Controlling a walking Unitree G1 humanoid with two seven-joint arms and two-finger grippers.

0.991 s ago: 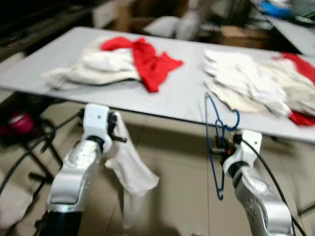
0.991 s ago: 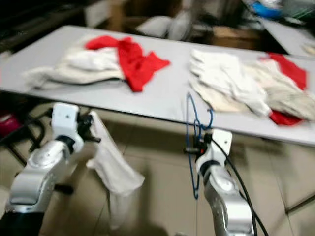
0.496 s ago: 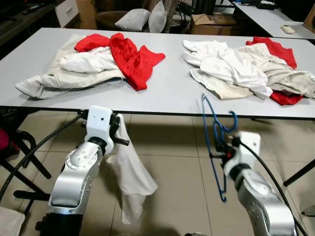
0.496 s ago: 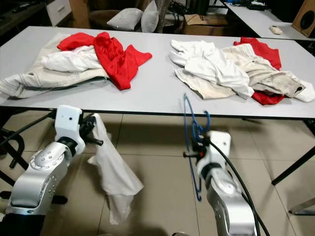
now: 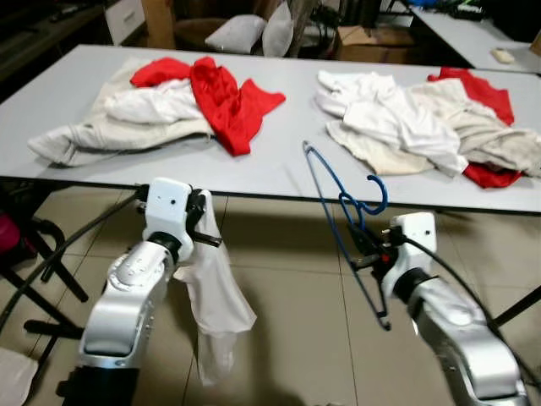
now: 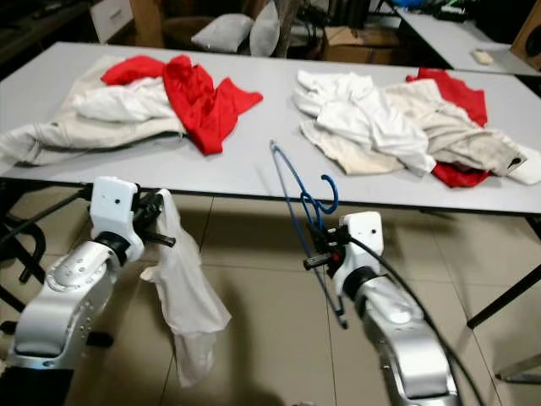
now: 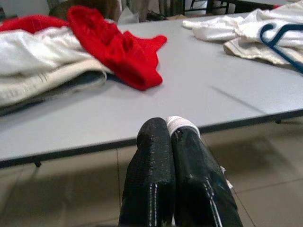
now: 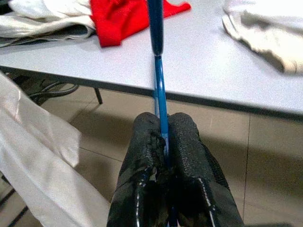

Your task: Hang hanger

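Note:
A blue wire hanger (image 5: 338, 224) is pinched in my right gripper (image 5: 365, 259), which is shut on it in front of the grey table (image 5: 287, 161). The hanger leans to the left, its hook (image 5: 374, 196) up near the table edge. In the right wrist view the black fingers (image 8: 147, 161) clamp the blue wire (image 8: 160, 94). My left gripper (image 5: 205, 228) is shut on a white garment (image 5: 215, 304) that hangs down toward the tiled floor. A white fold (image 7: 180, 124) shows between the shut fingers (image 7: 151, 161) in the left wrist view.
On the table lie a pile of cream, white and red clothes (image 5: 169, 106) at the left and another pile of white and red clothes (image 5: 423, 127) at the right. Black legs of a stand (image 5: 38, 271) are at the far left. Cushions (image 5: 249, 32) and boxes stand behind.
The right gripper has tilted the hanger so its top leans left. The white garment still hangs from the left gripper. The camera has steadied after a blurred shift.

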